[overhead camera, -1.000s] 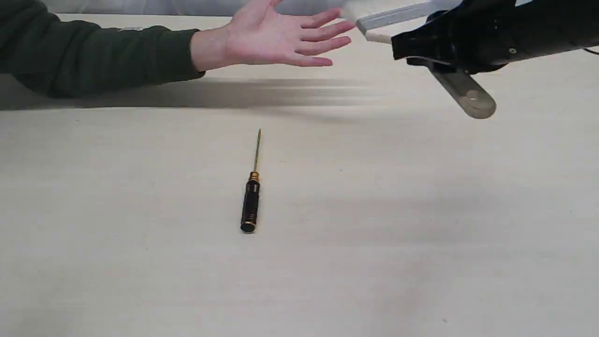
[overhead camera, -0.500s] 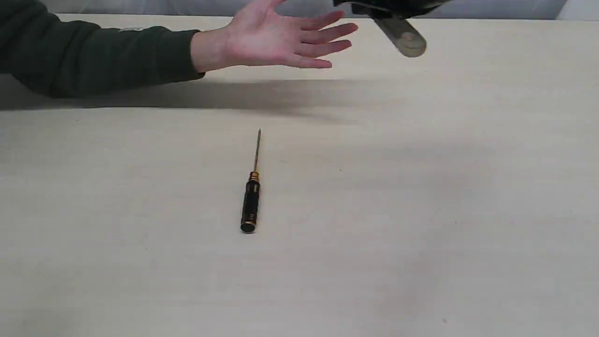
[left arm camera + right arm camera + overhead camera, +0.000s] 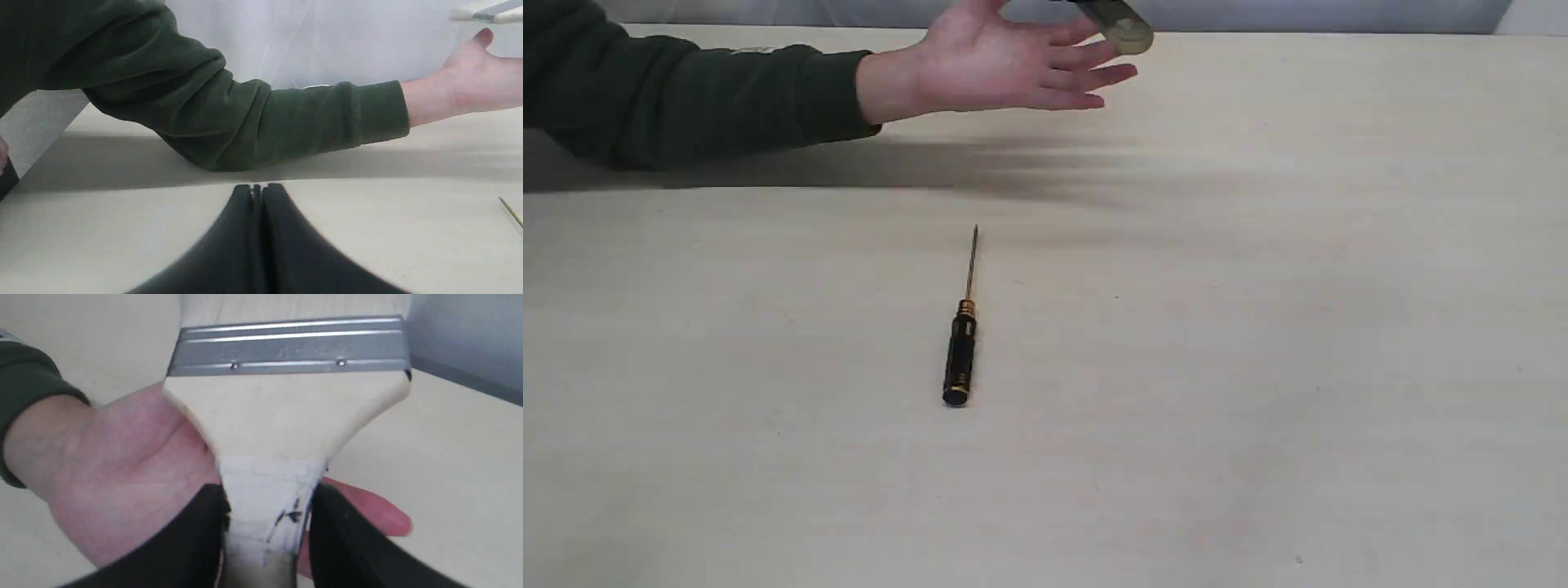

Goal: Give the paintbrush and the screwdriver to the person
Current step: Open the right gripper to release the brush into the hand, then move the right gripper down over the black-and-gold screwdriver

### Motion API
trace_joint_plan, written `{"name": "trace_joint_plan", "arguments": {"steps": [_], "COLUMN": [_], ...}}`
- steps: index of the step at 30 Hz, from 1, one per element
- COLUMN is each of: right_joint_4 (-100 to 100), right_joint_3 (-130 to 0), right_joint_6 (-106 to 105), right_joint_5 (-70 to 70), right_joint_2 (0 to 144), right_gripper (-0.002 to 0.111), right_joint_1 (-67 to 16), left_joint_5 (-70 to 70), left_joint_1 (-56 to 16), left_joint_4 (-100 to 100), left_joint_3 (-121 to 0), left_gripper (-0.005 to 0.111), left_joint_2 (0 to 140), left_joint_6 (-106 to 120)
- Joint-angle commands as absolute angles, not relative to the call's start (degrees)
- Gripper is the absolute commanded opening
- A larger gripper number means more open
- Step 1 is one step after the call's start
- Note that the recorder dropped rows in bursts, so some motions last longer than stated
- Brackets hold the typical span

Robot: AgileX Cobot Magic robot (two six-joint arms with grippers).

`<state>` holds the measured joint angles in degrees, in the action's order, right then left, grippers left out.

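Over the tabletop [image 3: 1258, 367], the person [image 3: 980, 65] is palm-up just beneath our right hand [image 3: 267, 498], which clasps the brush [image 3: 286, 408] by its handle, we judge so it can drop straight to them. Our left hand [image 3: 256, 192] is clenched on nothing near the person's elbow. The screwdriver [image 3: 960, 351] lies flat, well apart from both hands.

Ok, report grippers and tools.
Right gripper shut on paintbrush, over the person's open hand. Left gripper shut, empty. Screwdriver flat on table, untouched. Nothing blocking it.
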<state>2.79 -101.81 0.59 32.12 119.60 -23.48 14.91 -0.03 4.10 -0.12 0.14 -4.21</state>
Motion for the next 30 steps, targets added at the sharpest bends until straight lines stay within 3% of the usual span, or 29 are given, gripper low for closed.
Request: {"name": "trace_joint_plan", "arguments": {"steps": [1, 9, 17, 24, 30], "right_joint_4": [2.3, 2.3, 4.2, 4.0, 4.3], "right_joint_3": [-104.6, -107.2, -107.2, -106.3, -98.1], "right_joint_6": [0.9, 0.9, 0.7, -0.4, -3.2], "right_joint_5": [33.7, 38.4, 38.7, 42.6, 43.0], "right_joint_2": [122.5, 125.3, 121.4, 116.4, 111.4], "right_gripper": [0.004, 0.008, 0.058, 0.058, 0.052], "right_joint_1": [-23.5, -23.5, -23.5, -23.6, -24.9], "left_joint_5": [14.3, 14.3, 14.2, 14.2, 14.2], "left_joint_1": [-0.4, -0.4, -0.4, -0.4, -0.4], "left_joint_4": [3.9, 3.9, 4.0, 4.0, 4.0], "left_joint_3": [0.0, 0.0, 0.0, 0.0, 0.0], "left_gripper": [0.000, 0.000, 0.000, 0.000, 0.000], "left_joint_2": [0.0, 0.0, 0.0, 0.0, 0.0], "left_joint_6": [-4.3, -4.3, -4.3, -4.3, -4.3]}}
